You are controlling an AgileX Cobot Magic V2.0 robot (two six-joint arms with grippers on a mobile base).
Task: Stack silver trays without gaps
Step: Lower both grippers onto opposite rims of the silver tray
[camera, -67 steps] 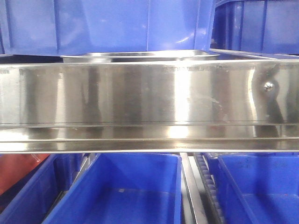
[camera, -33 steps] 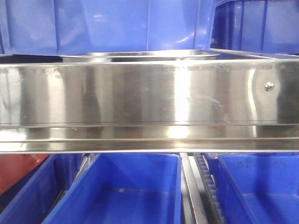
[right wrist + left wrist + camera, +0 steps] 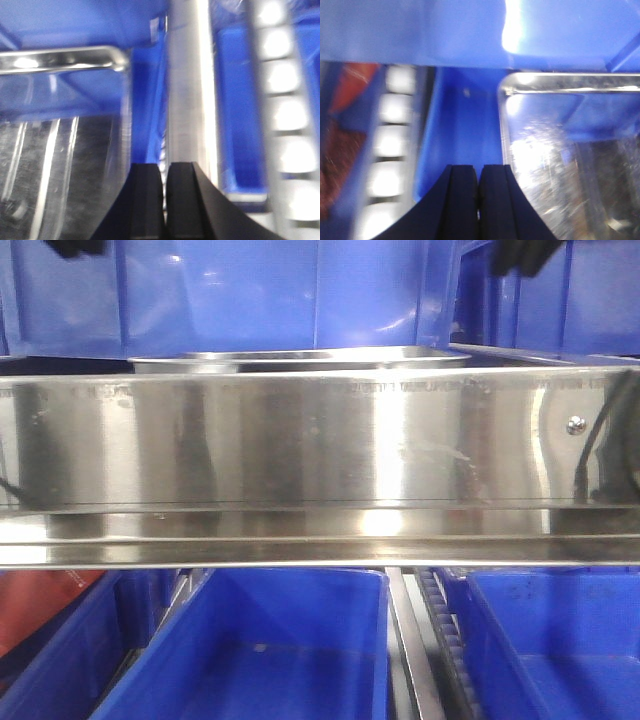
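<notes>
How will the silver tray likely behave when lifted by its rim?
Probably stiff: the silver tray looks like formed steel with a turned-out rim. Likely slippery: its polished surface mirrors the blue bin. Its shallow, flat shape seems unlikely to roll.

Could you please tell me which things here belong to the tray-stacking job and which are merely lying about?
For the job: silver tray; left gripper; right gripper.
Just lying about: shelf rail; its screw; blue bins.
</notes>
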